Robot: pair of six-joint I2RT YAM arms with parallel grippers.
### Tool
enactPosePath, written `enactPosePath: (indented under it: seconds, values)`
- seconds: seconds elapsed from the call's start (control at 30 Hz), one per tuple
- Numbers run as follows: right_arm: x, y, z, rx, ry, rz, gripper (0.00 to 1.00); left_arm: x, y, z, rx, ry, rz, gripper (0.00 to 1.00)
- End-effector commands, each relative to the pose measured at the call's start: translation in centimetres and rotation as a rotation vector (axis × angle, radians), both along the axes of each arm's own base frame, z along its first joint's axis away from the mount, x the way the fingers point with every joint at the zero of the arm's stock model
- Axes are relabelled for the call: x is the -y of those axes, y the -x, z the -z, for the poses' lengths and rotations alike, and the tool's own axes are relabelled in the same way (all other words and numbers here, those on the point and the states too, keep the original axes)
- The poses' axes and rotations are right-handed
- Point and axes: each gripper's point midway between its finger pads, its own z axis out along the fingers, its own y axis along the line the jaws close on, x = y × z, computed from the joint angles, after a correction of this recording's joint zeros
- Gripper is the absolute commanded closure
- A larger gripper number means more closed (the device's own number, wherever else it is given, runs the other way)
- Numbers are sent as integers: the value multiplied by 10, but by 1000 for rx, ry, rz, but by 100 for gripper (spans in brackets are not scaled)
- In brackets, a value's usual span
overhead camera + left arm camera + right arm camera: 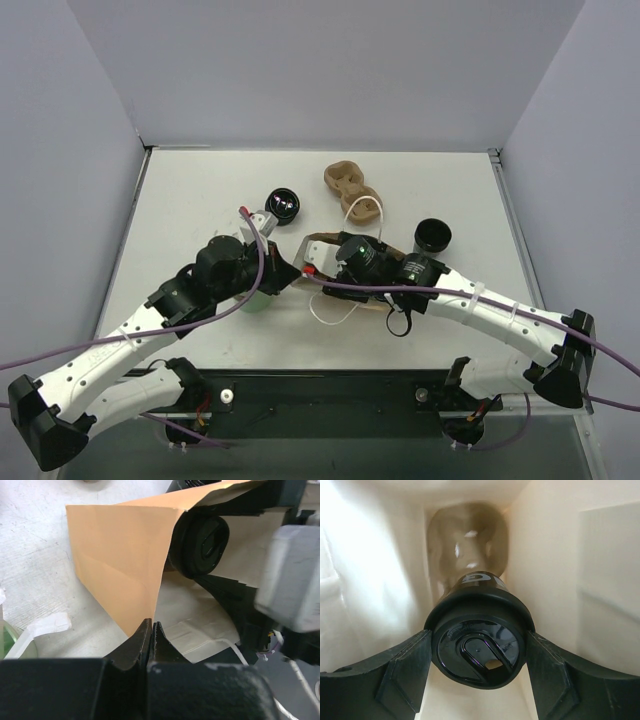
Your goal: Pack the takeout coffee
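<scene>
The takeout coffee [477, 652], a small black cup with a black lid, lies sideways inside a brown paper bag [120, 555]. My right gripper [478, 645] is shut on it, one finger on each side of the lid. In the left wrist view the lid [202, 545] shows in the bag's mouth. My left gripper [151, 625] is shut on the bag's lower edge and holds the mouth open. From above, the bag [318, 243] lies mid-table, the left gripper [287, 272] at its left edge and the right arm's wrist [360, 260] over it.
A green cup [258, 298] with white straws stands under the left arm. A lidless black cup [284, 204] with a shiny inside sits behind it. A cardboard carrier [350, 186] lies at the back. Another black cup [432, 235] stands to the right.
</scene>
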Motion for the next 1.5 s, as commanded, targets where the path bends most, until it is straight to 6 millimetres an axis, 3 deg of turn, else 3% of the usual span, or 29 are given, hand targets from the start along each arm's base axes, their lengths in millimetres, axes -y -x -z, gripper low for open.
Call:
enactPosePath:
  seconds: [0.0, 0.3, 0.47, 0.67, 1.2, 1.47]
  values:
    - [5, 5, -13, -12, 73, -59, 57, -6, -9, -21, 83, 44, -57, 100]
    - [9, 9, -12, 13, 178, -125, 59, -12, -17, -15, 140, 38, -112, 100]
    - [16, 0, 4, 6, 225, -93, 59, -12, -20, -21, 177, 74, -134, 100]
    - [30, -8, 26, -6, 241, -61, 59, -5, -12, -12, 171, 92, -90, 100]
    - [15, -26, 49, 32, 219, -49, 60, 8, 6, -12, 136, 121, -16, 100]
    - [16, -28, 25, 77, 179, -41, 60, 4, 7, -3, 126, 104, -32, 100]
